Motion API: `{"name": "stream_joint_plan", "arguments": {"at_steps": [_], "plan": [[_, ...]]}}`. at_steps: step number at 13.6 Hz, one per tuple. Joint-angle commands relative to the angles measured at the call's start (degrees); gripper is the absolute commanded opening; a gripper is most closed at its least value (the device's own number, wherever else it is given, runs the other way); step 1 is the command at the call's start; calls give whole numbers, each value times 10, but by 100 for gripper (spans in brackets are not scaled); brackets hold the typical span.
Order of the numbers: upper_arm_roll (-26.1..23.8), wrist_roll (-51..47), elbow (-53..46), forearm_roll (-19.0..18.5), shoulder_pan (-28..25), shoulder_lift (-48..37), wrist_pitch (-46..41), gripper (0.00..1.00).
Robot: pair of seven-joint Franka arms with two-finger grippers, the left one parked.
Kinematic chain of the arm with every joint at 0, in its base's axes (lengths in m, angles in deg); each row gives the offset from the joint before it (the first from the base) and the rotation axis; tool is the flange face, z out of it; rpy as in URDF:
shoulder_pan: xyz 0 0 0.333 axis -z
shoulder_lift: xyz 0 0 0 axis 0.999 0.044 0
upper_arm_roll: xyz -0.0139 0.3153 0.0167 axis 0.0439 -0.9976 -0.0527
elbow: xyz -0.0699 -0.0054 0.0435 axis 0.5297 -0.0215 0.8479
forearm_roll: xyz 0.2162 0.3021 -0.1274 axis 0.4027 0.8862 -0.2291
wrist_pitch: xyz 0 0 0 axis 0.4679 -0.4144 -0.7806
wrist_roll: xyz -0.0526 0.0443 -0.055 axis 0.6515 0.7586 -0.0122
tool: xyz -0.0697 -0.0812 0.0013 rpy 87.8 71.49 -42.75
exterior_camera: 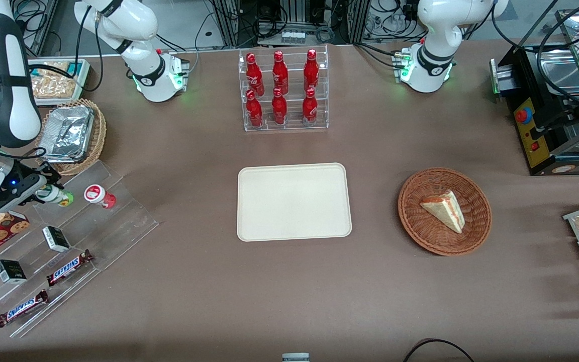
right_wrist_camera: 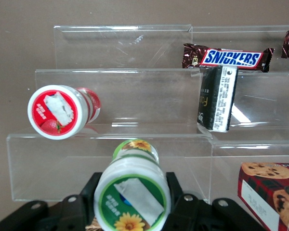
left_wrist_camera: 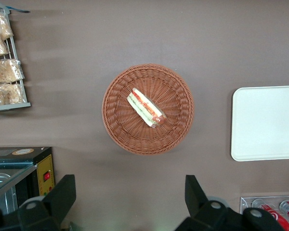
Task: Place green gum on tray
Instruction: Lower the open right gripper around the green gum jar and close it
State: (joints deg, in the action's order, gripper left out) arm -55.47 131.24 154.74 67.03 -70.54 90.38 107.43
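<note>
**A:** The gripper was clamped on the green gum at the working arm's end of the table. The bottle lay tilted, a black finger on each side of the body.

**B:** And the tray sat bare, well apart from it, mid-table. That looked a long carry for a round bottle held by two flat fingers.

**A:** Slip was the worry. The hold seemed to be near the lid end, so the bottle could swivel or slide out on a quick swing.

**B:** The red gum lay just beside it on the same clear rack. A sideways exit could knock it rolling.

**A:** I couldn't tell for sure whether the green one was clear of the step. A dragged bottom edge might catch the acrylic lip.

**B:** And if it were let go on its side, it could roll across that low-rimmed tray.
</note>
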Motion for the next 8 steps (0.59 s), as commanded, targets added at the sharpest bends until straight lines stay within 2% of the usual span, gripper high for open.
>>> {"name": "stream_joint_plan", "arguments": {"at_steps": [1,5,8], "plan": [[-3,8,6,12,5,-13,8,0],[-9,-10,-52,12,-5,-16,-73,0],[-9,-52,-79,11,-42,-16,-116,0]]}}
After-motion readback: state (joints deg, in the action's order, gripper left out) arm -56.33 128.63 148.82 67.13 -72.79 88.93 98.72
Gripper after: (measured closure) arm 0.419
